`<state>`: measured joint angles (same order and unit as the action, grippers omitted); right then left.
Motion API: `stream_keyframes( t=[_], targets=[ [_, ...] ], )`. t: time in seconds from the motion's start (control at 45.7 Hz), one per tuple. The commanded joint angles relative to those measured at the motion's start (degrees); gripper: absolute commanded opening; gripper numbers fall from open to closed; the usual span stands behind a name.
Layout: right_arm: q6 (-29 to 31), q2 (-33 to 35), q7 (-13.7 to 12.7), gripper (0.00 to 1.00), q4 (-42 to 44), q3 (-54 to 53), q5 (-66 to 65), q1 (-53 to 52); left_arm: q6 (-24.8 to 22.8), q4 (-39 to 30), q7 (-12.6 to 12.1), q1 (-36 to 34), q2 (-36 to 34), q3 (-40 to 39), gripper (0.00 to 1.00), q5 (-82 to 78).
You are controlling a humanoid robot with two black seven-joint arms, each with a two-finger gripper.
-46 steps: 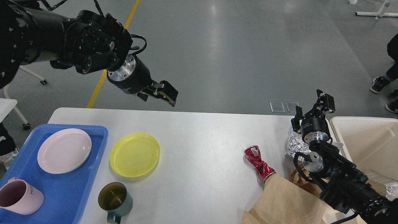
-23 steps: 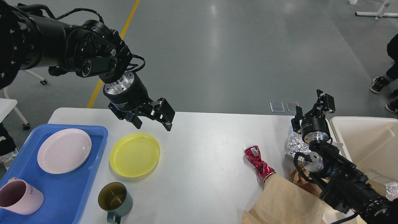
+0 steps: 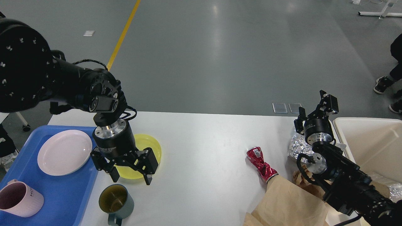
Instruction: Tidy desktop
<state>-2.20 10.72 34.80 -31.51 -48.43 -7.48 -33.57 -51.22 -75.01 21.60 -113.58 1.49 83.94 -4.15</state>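
White desktop (image 3: 207, 150), left gripper (image 3: 131, 179) spread above its left part

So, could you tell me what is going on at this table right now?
The left gripper hangs open over the near edge of the yellow plate on the desktop, beside the blue tray. The right gripper is raised and open, holding nothing. A crushed red can lies on the table.

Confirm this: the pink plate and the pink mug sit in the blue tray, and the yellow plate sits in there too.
Not quite. In the head view the pink plate and pink mug sit in the blue tray, but the yellow plate lies on the desktop beside it.
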Motion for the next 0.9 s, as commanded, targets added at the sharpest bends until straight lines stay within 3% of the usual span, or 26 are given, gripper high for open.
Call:
stream_keyframes(
  t=[0.0,0.197,0.328,0.591,0.875],
  targets=[
    [0.0,0.0,0.0,1.00,0.0,0.0,0.0,0.0,8.7,-5.8,-3.3,1.8,-0.3,0.7,0.96,0.0],
    [0.0,0.0,0.0,1.00,0.0,0.0,0.0,0.0,14.1,-8.0,-5.5,2.0,-0.7,5.0,0.96,-0.3],
    [0.0,0.0,0.0,1.00,0.0,0.0,-0.1,0.0,20.5,-8.0,-5.8,4.5,-0.7,7.8,0.96,-1.7],
    [0.0,0.0,0.0,1.00,0.0,0.0,0.0,0.0,23.4,-10.2,-5.9,6.4,-0.8,10.4,0.96,-1.7],
    [0.0,0.0,0.0,1.00,0.0,0.0,0.0,0.0,31.9,-13.1,-6.6,9.4,-1.1,11.9,0.95,-1.6]
  ],
)
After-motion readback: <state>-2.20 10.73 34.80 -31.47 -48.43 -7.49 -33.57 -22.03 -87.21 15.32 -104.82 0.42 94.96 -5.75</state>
